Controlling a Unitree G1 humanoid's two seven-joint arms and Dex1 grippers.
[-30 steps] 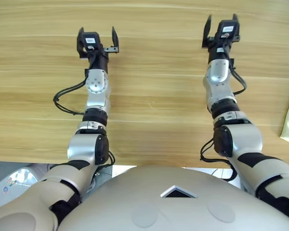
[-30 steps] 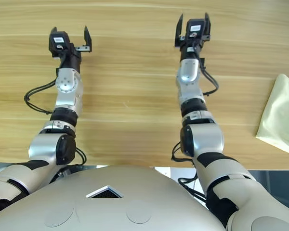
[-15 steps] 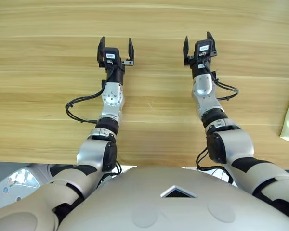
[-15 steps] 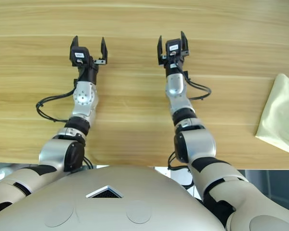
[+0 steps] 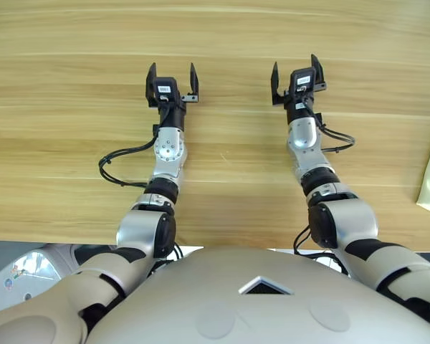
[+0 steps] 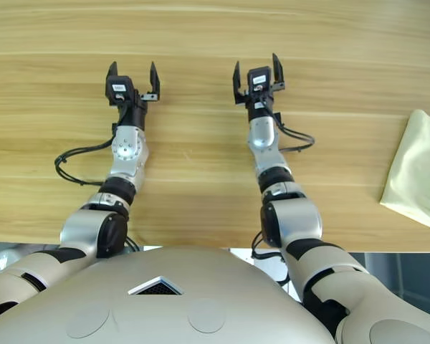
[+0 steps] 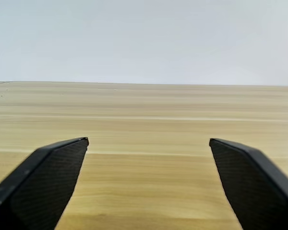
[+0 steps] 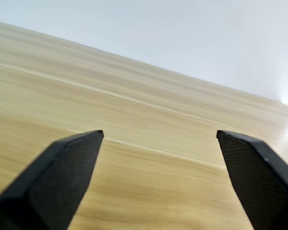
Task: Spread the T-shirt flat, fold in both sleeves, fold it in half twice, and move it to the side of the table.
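Observation:
A pale yellow folded T-shirt [image 6: 418,169] lies at the right side of the wooden table [image 5: 222,29]. My left gripper [image 5: 172,70] hovers over the bare middle of the table, open, with nothing between its black fingers [image 7: 43,179]. To its right stands my right gripper [image 5: 295,69], also open and holding nothing, its fingers [image 8: 62,175] wide apart. Both grippers are far from the T-shirt, which sits well to the right of the right arm.
The table's near edge [image 5: 222,245] runs just below my elbows. A pale wall [image 7: 144,38] rises beyond the table's far edge in the wrist views. Black cables [image 5: 118,161] loop beside each forearm.
Both arms have drawn back toward me and inward. The grippers now stand closer together over the table's middle, still open. The T-shirt has not moved.

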